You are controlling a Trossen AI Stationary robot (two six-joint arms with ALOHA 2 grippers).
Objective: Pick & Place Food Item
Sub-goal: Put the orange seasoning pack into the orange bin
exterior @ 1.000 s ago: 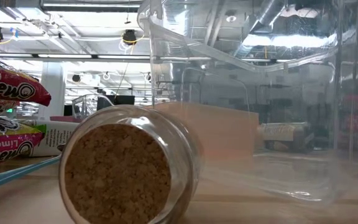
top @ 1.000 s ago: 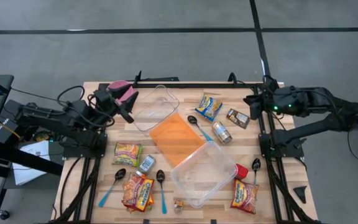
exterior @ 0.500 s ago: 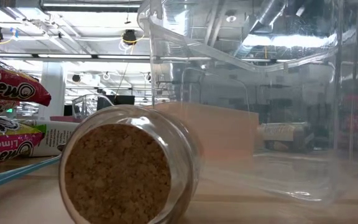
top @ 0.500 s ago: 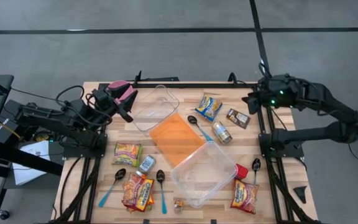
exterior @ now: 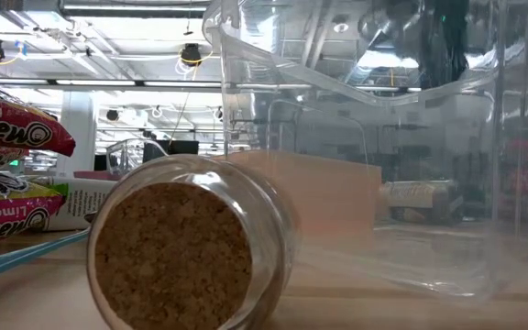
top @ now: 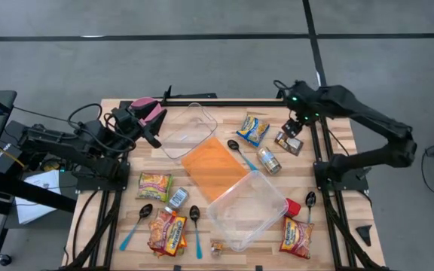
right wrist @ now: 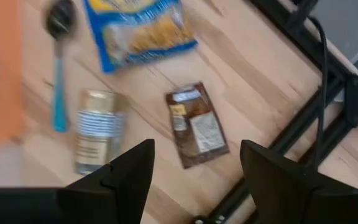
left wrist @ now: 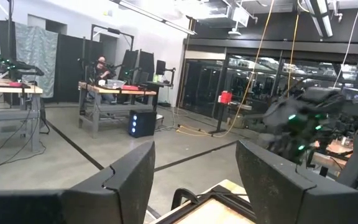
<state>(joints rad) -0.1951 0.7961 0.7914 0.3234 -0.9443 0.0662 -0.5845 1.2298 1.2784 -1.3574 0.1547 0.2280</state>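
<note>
Landmark: the orange lid (top: 213, 167) mid-counter. All positions run from it.

Nearest the counter's front edge, a corked jar (exterior: 186, 247) lies on its side, cork toward the low camera. Ramen packs (top: 168, 232) and spoons sit on its left; the big clear tub (top: 249, 208) stands just right of the lid's near corner.

Beyond the lid to the right: a can (right wrist: 94, 130) on its side, a blue snack bag (right wrist: 138, 28), then the brown packet (right wrist: 196, 124) lying flat near the counter's (top: 337, 139) right rail. I take the packet as the likely pick, since my right gripper (top: 294, 125) hovers right over it with the wrist camera looking straight down. Jaws wide, empty, bracketing the packet from above. It lies flat and thin, so I expect a low pinch on an edge will be needed.

Far left of the lid, the left gripper (top: 154, 134) waits beside the small clear tub (top: 189, 129), pointed out into the room, jaws spread, holding nothing.
</note>
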